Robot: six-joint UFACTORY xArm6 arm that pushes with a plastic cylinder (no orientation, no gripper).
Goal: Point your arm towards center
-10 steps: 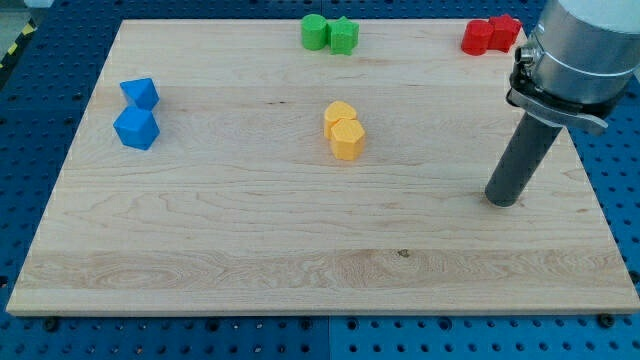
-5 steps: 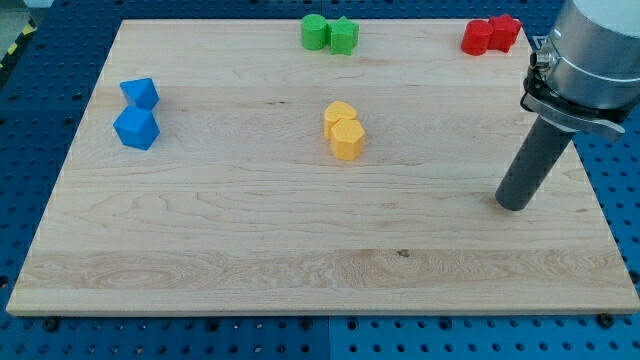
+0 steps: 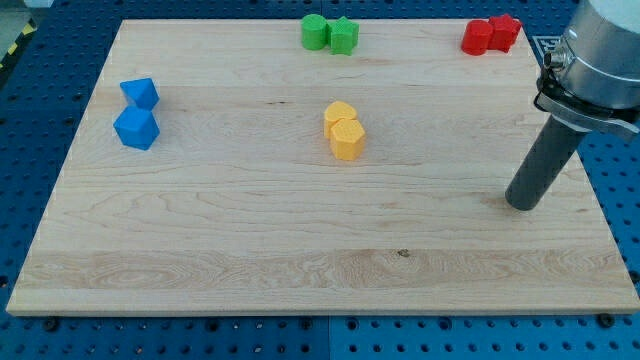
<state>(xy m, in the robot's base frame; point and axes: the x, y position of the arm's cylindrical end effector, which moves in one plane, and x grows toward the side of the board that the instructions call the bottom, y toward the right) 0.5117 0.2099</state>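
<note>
My tip (image 3: 523, 203) rests on the board (image 3: 250, 230) near its right edge, well right of centre.
No gripper shows, only the rod. Two touching yellow blocks (image 3: 344, 131) sit near the centre, well left of the tip; green blocks (image 3: 330, 34) top middle, red blocks (image 3: 491, 35) top right, blue blocks (image 3: 137, 112) left.

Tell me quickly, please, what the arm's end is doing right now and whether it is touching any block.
My tip: no gripper, touching nothing, resting on the board near the view's right edge, far right of the yellow blocks.
</note>
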